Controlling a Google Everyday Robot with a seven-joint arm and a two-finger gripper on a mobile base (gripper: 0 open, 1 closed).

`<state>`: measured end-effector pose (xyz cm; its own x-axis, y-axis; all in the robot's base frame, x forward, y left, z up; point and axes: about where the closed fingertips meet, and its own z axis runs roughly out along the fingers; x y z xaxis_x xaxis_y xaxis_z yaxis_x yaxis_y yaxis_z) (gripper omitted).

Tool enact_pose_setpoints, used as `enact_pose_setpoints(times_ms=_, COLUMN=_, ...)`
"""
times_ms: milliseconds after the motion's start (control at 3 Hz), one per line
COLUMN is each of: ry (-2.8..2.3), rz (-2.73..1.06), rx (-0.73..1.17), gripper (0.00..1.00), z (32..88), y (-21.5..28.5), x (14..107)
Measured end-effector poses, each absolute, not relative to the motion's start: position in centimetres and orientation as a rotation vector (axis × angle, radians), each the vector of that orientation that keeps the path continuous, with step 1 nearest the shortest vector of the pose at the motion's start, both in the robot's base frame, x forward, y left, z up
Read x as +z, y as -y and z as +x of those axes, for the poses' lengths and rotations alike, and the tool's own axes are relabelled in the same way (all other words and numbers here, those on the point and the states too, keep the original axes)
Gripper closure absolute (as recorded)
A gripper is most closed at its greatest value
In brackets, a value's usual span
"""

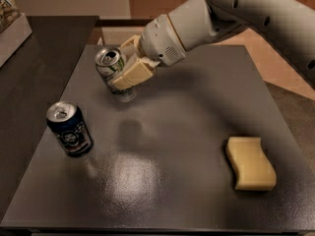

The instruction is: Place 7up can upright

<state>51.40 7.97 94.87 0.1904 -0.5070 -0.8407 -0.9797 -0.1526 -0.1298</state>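
Observation:
The 7up can (pixel 112 72), silver and green with a silver top, is at the back left of the dark table (pixel 197 102). It leans slightly, with its open top toward the left, and its bottom is well above the table surface. My gripper (pixel 124 65) is shut on the 7up can, with one beige finger (pixel 135 73) across the can's front and the other behind it. The white arm reaches in from the upper right.
A dark blue can (pixel 70 129) stands upright near the table's left edge, in front of the 7up can. A yellow sponge (pixel 250 163) lies at the front right. A lower dark counter (pixel 39 63) adjoins on the left, with a pale box (pixel 12 31) on it.

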Motion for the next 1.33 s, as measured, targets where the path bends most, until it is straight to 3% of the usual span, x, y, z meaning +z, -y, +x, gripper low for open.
enact_pose_setpoints(times_ms=1333, ry=-1.564, rz=-1.445, rx=0.866, gripper=1.00, z=53.3, y=-2.2, x=92.4)
